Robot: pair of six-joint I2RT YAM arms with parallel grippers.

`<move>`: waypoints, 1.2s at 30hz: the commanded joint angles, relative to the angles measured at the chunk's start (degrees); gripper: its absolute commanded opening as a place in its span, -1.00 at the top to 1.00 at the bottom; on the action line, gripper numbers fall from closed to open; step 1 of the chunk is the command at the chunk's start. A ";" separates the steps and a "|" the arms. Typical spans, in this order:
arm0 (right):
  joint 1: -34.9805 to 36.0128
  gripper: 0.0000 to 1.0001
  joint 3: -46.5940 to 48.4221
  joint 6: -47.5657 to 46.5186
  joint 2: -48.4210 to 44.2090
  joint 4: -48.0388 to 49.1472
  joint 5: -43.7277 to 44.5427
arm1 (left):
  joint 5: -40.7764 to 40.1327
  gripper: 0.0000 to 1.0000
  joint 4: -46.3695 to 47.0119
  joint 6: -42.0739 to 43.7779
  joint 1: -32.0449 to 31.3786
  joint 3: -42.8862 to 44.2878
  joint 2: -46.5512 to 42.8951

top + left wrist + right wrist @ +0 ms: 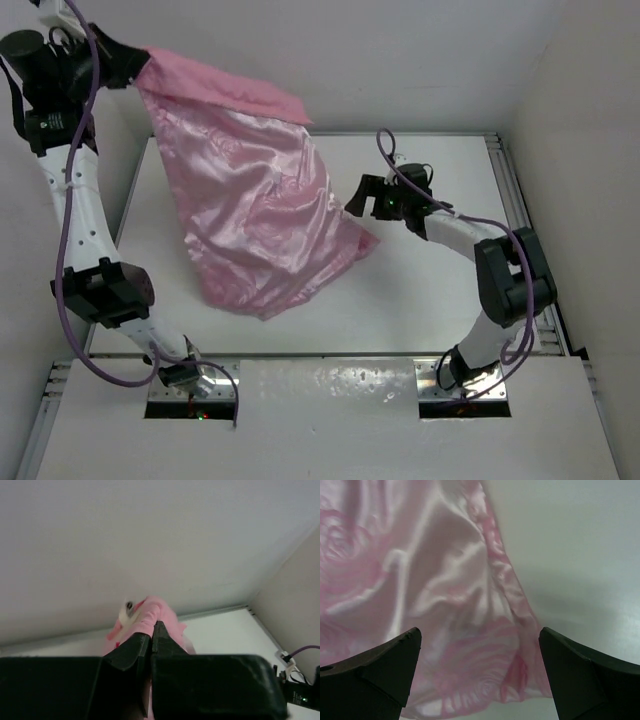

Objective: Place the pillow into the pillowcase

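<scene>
**Soft, slippery case hanging from one pinched corner**

My left gripper (140,62) is up high. Its fingers are pressed together on a top corner of the big shiny pink satin pillowcase (260,210) with woven roses. The rest of the case hangs down below those fingers, and its low end sags onto the white table (430,300).

My right gripper (358,197) has its fingers wide apart with nothing in them. The pink edge of the case sits just in front of them and between them (479,632).

I cannot see the cream-white foam pillow for sure. A small white bit (128,612) pokes out of the pink cloth just past my left fingertips (159,630), but I cannot tell what it is.

I think the satin is light, floppy and very slippery, so a small pinch could slide off. The best place to grab looks like the thick folded edge (512,595) in front of my right fingers, with plenty of cloth between them.
</scene>
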 commanded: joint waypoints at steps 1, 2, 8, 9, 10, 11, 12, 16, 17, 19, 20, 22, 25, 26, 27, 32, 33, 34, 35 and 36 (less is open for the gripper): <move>-1.28 -0.97 -3.43 7.72 2.49 7.30 0.34 | -4.34 1.00 -5.35 7.49 2.46 -7.13 -5.18; -1.10 -0.97 -4.05 7.19 3.02 8.17 -0.97 | -4.08 1.00 -5.53 7.84 2.55 -9.24 -5.45; 0.66 -0.97 -3.97 0.96 3.47 11.44 -4.33 | -3.46 1.00 -4.66 5.57 0.89 -5.93 -3.34; 0.83 -0.97 -3.44 -0.01 2.77 11.17 -3.54 | -3.11 1.00 -4.31 4.87 0.36 -4.36 -2.99; 1.44 -0.97 -3.09 -3.24 2.07 10.82 -2.93 | -3.11 1.00 -4.39 5.29 -1.12 -3.56 -2.55; 1.88 -0.97 -2.74 -4.93 1.37 10.38 -2.22 | -3.37 1.00 -4.91 6.34 -2.01 -2.85 -2.20; 2.24 -0.98 -1.60 -6.33 0.66 8.12 -1.43 | -3.63 1.00 -5.44 8.61 -2.98 -2.32 -2.11; 0.15 -0.98 0.87 -1.03 1.18 1.86 -3.87 | -4.95 1.00 -8.95 10.92 -5.53 -2.05 -1.93; -0.39 -0.97 0.08 0.84 0.92 1.77 -4.49 | -5.65 1.00 -9.39 11.01 -5.71 -2.32 -2.02; -1.62 -0.98 -4.13 5.05 -1.71 3.78 -4.41 | -6.01 1.00 -10.19 11.19 -5.62 -2.58 -2.46; -1.80 -0.98 -6.84 5.86 -2.50 5.61 -4.41 | -5.66 1.00 -10.36 11.53 -5.71 -2.67 -2.63; -1.80 -0.98 -8.09 7.53 -4.00 6.95 -6.42 | -5.39 1.00 -11.15 12.06 -6.76 -2.06 -2.81; 0.12 -0.98 -6.70 10.60 -0.25 9.93 -11.34 | -4.87 1.00 -12.29 12.77 -8.87 -1.00 -2.20; 0.83 -0.98 -4.78 11.66 1.95 12.20 -14.31 | -4.60 1.00 -12.47 12.86 -9.74 -0.65 -1.94; 2.05 -0.98 -3.71 15.06 4.15 13.27 -15.39 | -4.34 1.00 -12.82 13.03 -10.01 -0.65 -1.76; 2.42 -0.88 0.68 30.72 18.22 24.59 -15.15 | -5.39 1.00 -12.83 13.12 -10.11 -3.19 -2.55; 2.15 -0.80 1.04 32.31 18.93 25.23 -13.92 | -5.31 1.00 -12.74 13.03 -9.06 -3.81 -3.16; 1.98 -0.69 1.57 32.50 20.07 25.15 -12.95 | -5.22 1.00 -12.65 12.68 -8.35 -4.42 -3.60; 1.89 -0.26 3.57 32.50 20.52 24.88 -12.42 | -5.30 1.00 -12.48 11.64 -6.78 -6.08 -4.30; 1.45 0.04 4.81 32.24 20.95 24.27 -12.32 | -5.65 1.00 -12.82 11.19 -5.89 -7.14 -4.74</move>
